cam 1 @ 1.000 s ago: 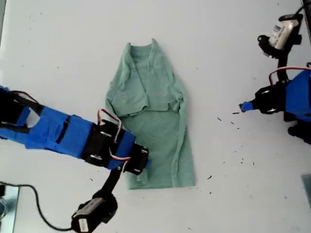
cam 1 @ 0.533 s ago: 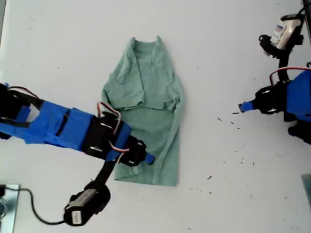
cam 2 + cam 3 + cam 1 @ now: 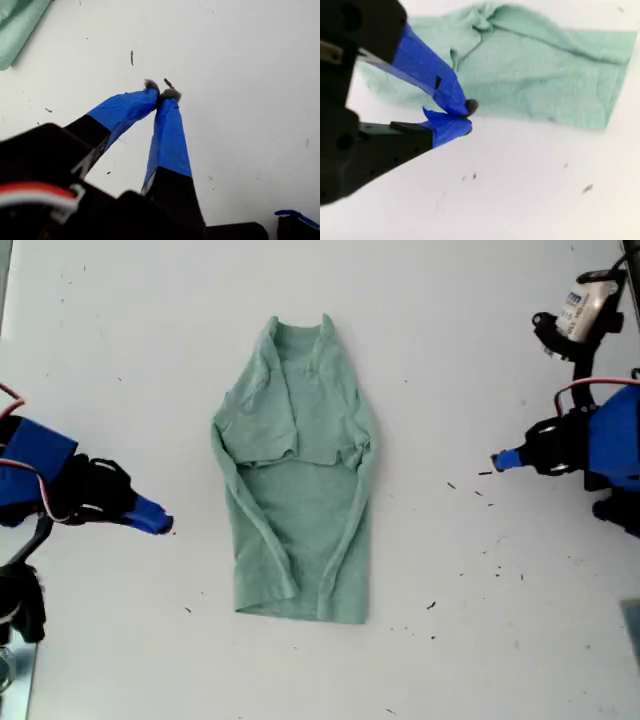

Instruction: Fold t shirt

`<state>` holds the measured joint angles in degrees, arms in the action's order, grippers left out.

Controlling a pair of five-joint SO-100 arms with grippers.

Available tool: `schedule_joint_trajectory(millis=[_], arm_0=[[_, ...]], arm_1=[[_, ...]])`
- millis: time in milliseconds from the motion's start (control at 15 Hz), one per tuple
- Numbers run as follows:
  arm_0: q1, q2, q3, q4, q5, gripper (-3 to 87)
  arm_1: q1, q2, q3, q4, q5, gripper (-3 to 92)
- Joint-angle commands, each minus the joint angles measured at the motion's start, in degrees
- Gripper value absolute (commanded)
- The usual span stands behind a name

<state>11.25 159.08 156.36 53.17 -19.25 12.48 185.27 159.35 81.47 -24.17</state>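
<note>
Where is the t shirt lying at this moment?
The t shirt lies flat at the middle of the white table in the exterior view, between the two arms and touched by neither hand.

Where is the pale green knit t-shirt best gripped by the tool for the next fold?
Probably the bottom hem of the pale green knit t-shirt, approached from the exterior view's bottom. Both sides are already folded inward, leaving a long narrow strip; the hem lies flat and free.

A plain white tabletop (image 3: 130, 350) fills the scene. Small dark specks (image 3: 480, 485) lie scattered over the tabletop toward the exterior view's right, with a few more along its lower edge
</note>
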Motion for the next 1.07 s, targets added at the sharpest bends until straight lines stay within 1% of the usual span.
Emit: schedule_joint_trajectory(millis=[0,67,200,267,333,400,467,600,667,733,867,1000], arm_0=[[1.1,20.2,18.0,2.3,-5.3,-0.2],[0.0,19.8,17.1,3.4,-4.0,-0.2],[-0.5,16.1,16.6,2.2,-3.7,-0.2],[-0.6,14.2,13.4,2.7,-3.0,-0.2],[0.4,10.5,6.0,3.6,-1.5,-0.2],[1.5,2.5,-4.7,5.2,0.7,1.3],[3.2,-8.0,-17.1,7.2,2.8,16.5],[6.1,-28.9,-42.9,15.9,5.4,22.0],[6.9,-36.8,-52.4,17.9,6.9,23.1],[7.0,-43.8,-59.4,18.4,9.0,23.4],[7.6,-57.8,-72.7,18.6,12.6,23.9],[7.6,-69.4,-84.0,21.5,13.5,26.2]], arm_1=[[0.5,-0.7,-0.3,-0.4,0.3,2.2],[0.7,-1.3,-0.4,-0.4,0.3,2.2],[0.6,-3.7,-1.0,-0.2,1.3,2.2],[0.2,-4.0,-2.0,0.6,2.5,2.2],[-1.4,-5.6,-6.7,1.8,3.5,2.0],[-4.4,-13.9,-16.0,3.2,6.2,11.0],[-9.9,-27.6,-29.6,4.7,8.0,20.0],[-17.7,-56.2,-62.8,13.1,8.3,28.7],[-20.0,-68.1,-76.6,15.9,8.1,31.6],[-22.0,-78.3,-88.2,17.4,7.9,32.2],[-24.9,-94.1,-104.2,16.6,8.4,31.9],[-26.8,-104.9,-113.7,14.6,9.1,31.1]])
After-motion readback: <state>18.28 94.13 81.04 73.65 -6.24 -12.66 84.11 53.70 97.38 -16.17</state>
